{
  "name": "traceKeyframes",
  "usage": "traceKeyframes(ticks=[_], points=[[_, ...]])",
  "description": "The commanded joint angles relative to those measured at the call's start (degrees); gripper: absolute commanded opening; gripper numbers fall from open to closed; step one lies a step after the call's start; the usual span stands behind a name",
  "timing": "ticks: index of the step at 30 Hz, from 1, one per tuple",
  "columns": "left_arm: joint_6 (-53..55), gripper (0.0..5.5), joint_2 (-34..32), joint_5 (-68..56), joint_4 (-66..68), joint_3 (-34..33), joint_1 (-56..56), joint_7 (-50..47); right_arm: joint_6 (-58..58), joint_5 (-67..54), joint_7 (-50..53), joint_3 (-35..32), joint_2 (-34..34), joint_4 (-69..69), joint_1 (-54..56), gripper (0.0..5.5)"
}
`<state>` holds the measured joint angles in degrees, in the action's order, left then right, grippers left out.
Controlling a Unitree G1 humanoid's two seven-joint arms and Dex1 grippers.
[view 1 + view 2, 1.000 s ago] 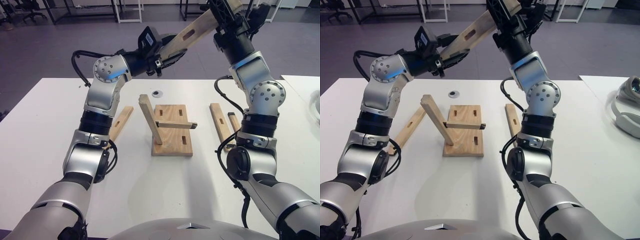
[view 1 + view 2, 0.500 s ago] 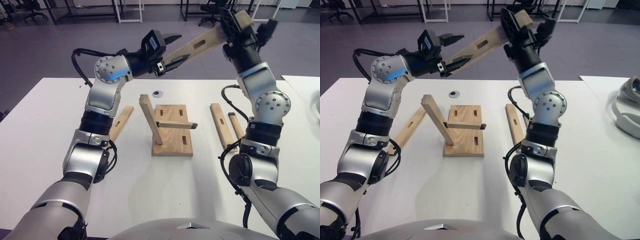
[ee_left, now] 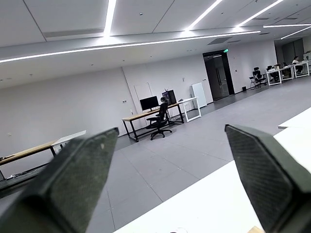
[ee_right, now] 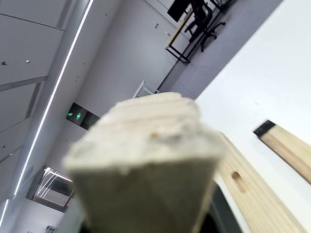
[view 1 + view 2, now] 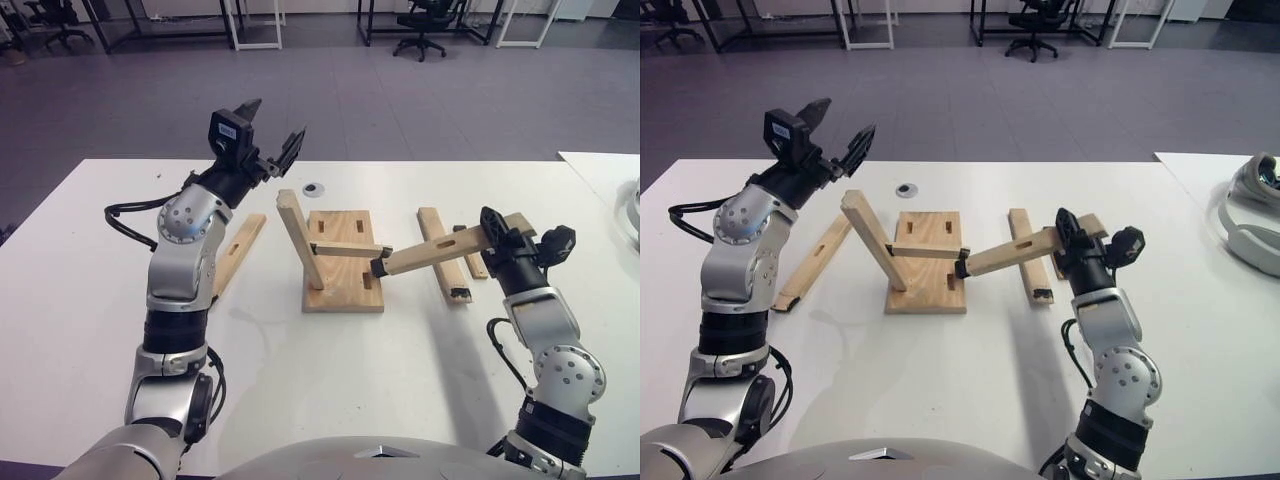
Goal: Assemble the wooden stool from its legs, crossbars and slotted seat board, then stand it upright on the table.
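Overhead no longer: the pale slotted wooden leg (image 5: 430, 255) came down, and the left fingers (image 5: 248, 108) let go.
The right fingers (image 5: 490, 225) stayed clamped on its near end, its black-capped tip beyond them over the flat wooden seat board (image 5: 345, 292); the left fingers stood spread, empty.

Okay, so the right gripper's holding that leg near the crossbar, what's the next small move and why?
Probably tip the leg down onto the seat board beside the crossbar: the right gripper holds it slanted, its end at the crossbar's free end, and the left gripper hangs open.
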<state>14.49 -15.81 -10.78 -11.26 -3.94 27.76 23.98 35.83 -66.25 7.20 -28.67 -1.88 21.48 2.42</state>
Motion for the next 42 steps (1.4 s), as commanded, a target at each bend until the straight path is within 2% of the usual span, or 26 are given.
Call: traceKeyframes(ticks=[1, 9, 15, 19, 23, 29, 38, 40, 42], points=[[1.6, 4.04, 0.2, -0.1, -1.2, 0.8, -0.7, -1.1, 0.6, -3.0, 3.0, 0.4, -0.9, 0.6, -0.5, 1.01], [2.2, 4.04, 1.3, 0.5, -3.1, 3.4, -1.4, -2.2, 1.4, 2.8, 6.1, 5.6, -3.6, 1.2, -2.7, 1.01], [3.5, 4.04, 2.3, 0.1, -4.9, 5.5, -1.6, -2.7, 5.0, 13.6, 17.7, 12.1, -6.7, 6.7, -0.2, 1.02], [4.2, 4.04, 3.6, -0.6, -5.6, 6.7, -1.7, -2.8, 8.5, 17.9, 21.3, 15.4, -9.4, 9.6, 2.9, 1.07], [4.5, 4.04, 4.7, -0.7, -5.6, 7.9, -1.5, -2.8, 9.8, 19.9, 21.3, 18.0, -9.5, 12.5, 2.2, 1.07], [4.8, 4.04, 6.3, -0.7, -5.9, 9.4, -2.1, -3.0, 7.7, 24.4, 15.7, 24.0, -8.8, 12.9, -3.3, 1.07], [3.1, 4.04, 7.3, 0.8, -4.3, 12.0, -4.1, -3.3, 9.4, 30.1, 13.2, 27.6, -8.6, 10.4, 3.0, 1.07], [6.9, 4.04, 6.5, -1.0, -6.1, 12.2, -1.5, -2.1, 10.0, 31.2, 13.0, 28.0, -8.8, 10.6, 3.4, 1.07], [18.0, 4.04, 4.2, -5.5, -8.2, 10.6, 7.9, 0.0, 10.4, 32.1, 12.9, 28.0, -9.0, 10.9, 2.8, 1.07]])
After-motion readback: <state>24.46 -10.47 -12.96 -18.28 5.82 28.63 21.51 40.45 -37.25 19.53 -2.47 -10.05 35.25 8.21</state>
